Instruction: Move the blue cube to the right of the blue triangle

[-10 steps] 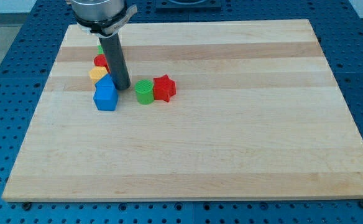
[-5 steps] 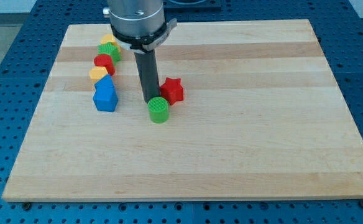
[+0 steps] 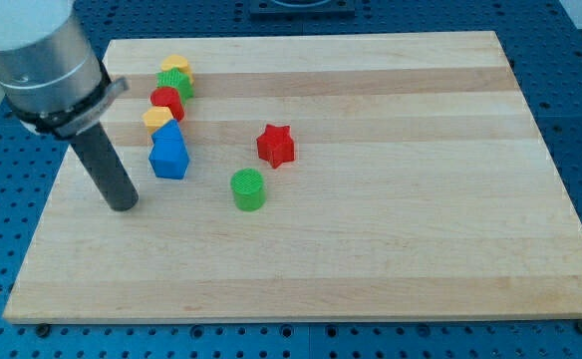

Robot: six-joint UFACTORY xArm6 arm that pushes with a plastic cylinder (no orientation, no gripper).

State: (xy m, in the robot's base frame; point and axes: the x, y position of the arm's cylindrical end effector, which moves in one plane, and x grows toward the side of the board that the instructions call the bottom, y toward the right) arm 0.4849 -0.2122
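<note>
The blue cube [image 3: 169, 161] sits at the view's left part of the wooden board [image 3: 371, 249]. The blue triangle [image 3: 171, 133] touches its upper side, toward the view's top. My tip [image 3: 124, 205] rests on the board to the lower left of the blue cube, apart from it by a small gap. The rod rises toward the view's upper left and hides none of the blocks.
A curved line of blocks runs up from the blue triangle: a yellow block [image 3: 155, 120], a red block [image 3: 165, 102], a green block [image 3: 177, 84] and a yellow block [image 3: 175, 66]. A red star [image 3: 275, 146] and a green cylinder [image 3: 247, 189] lie right of the blue cube.
My tip went right, pushing the green cylinder down-right and nudging the red star right, then swung across to the left of the blue cube. The blue blocks have not moved.
</note>
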